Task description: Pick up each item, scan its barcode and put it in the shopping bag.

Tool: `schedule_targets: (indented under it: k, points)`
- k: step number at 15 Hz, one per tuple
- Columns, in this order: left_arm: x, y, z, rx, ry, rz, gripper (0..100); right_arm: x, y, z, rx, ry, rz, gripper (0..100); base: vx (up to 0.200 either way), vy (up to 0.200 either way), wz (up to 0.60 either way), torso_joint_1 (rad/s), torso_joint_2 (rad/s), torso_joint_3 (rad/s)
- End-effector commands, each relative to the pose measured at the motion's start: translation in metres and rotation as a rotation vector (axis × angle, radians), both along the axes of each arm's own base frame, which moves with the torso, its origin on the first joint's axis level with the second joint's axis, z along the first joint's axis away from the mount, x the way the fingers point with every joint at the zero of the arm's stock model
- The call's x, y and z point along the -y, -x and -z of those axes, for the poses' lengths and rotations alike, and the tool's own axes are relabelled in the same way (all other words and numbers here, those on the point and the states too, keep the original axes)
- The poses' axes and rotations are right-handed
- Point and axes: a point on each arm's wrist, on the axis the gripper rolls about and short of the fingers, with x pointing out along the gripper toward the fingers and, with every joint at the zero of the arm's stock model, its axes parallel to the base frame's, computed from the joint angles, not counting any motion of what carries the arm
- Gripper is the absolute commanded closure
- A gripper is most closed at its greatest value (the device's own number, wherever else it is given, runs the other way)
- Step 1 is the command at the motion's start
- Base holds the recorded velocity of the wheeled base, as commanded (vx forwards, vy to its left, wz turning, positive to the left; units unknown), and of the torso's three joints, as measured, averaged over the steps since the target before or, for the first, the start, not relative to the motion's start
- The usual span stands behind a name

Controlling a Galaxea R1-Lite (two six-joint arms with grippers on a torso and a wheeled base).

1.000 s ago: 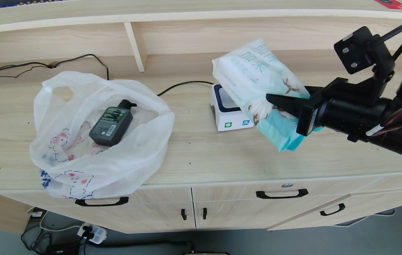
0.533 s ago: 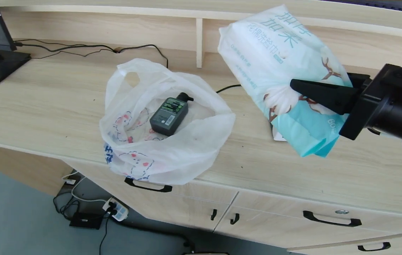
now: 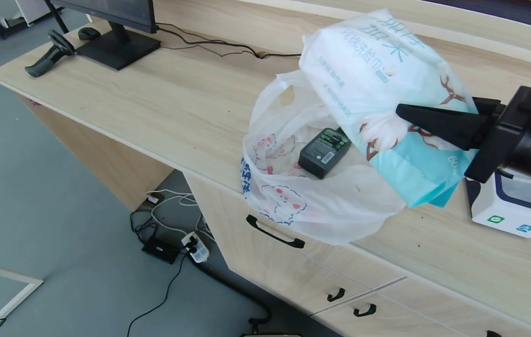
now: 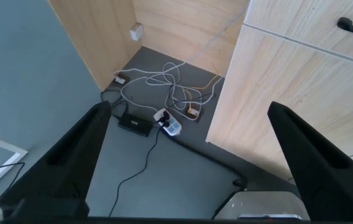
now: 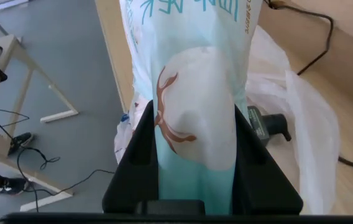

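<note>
Soft white-and-teal tissue pack (image 3: 377,70) hung over the white printed plastic shopping bag (image 3: 293,206).
Away from the bag, the left gripper (image 4: 189,109) gaped, holding nothing. A dark grey bottle (image 3: 324,152) lay inside the bag. The right gripper (image 3: 401,110) clenched the pack above the bag's right rim. A white box scanner (image 3: 511,206) stood right of the bag.

The counter (image 3: 153,103) is matt pale wood; the bag (image 3: 321,210) thin crinkled plastic; the pack (image 3: 373,70) glossy film, perhaps plastic.

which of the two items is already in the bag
The dark grey pump bottle, lying flat inside the white plastic shopping bag. The white-and-teal tissue pack is not in it: the right hand grips it in the air.
</note>
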Motion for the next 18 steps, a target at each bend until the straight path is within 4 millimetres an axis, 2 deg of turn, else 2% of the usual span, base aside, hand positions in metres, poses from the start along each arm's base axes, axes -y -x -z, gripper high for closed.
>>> schedule_targets:
  k: [1, 2, 3, 4, 5, 6, 9, 13, 15, 17, 18]
  points:
    - [0.000, 0.000, 0.000, -0.001, 0.000, -0.001, 0, -0.010, -0.013, 0.009, -0.038, 0.021, -0.024, 100, 0.000, 0.000, 0.00, 0.000, 0.00, 0.000]
    - [0.000, 0.000, 0.000, -0.001, 0.002, -0.001, 0, -0.018, -0.023, 0.022, -0.102, 0.028, -0.030, 100, 0.000, 0.000, 0.00, 0.000, 0.00, 0.000]
    - [0.000, 0.000, 0.000, -0.001, 0.000, -0.001, 0, -0.037, -0.038, 0.039, -0.129, 0.038, -0.061, 100, 0.000, 0.000, 0.00, 0.000, 0.00, 0.000]
    - [0.000, 0.000, 0.000, -0.001, 0.000, -0.001, 0, -0.050, -0.053, 0.044, -0.086, 0.004, -0.069, 100, 0.000, 0.000, 0.00, 0.000, 0.00, 0.000]
    - [0.000, 0.000, 0.000, -0.001, -0.001, 0.001, 0, -0.074, -0.075, 0.046, 0.006, -0.082, -0.069, 100, 0.000, 0.000, 0.00, 0.000, 0.00, 0.000]
    - [0.000, 0.000, 0.000, -0.001, -0.001, -0.001, 0, -0.078, -0.081, 0.045, 0.031, -0.112, -0.051, 100, 0.000, 0.000, 0.00, 0.000, 0.00, 0.000]
    - [0.000, 0.000, 0.000, 0.002, -0.001, -0.001, 0, -0.063, -0.072, 0.043, -0.025, -0.070, -0.021, 100, 0.000, 0.000, 0.00, 0.000, 0.00, 0.000]
    - [0.000, 0.000, 0.000, 0.002, -0.001, -0.001, 0, -0.047, -0.100, 0.033, 0.042, -0.057, 0.079, 100, 0.000, 0.000, 0.00, 0.000, 0.00, 0.000]
    - [0.000, 0.000, 0.000, 0.002, -0.001, -0.001, 0, -0.020, -0.112, 0.030, 0.112, 0.042, 0.189, 100, 0.000, 0.000, 0.00, 0.000, 0.00, 0.000]
    - [0.000, 0.000, 0.000, 0.002, -0.001, -0.001, 0, -0.009, -0.093, 0.029, 0.039, 0.167, 0.189, 100, 0.000, 0.000, 0.00, 0.000, 0.00, 0.000]
    - [0.000, 0.000, 0.000, 0.002, -0.001, -0.001, 0, -0.007, -0.072, 0.029, -0.078, 0.245, 0.151, 100, 0.000, 0.000, 0.00, 0.000, 0.00, 0.000]
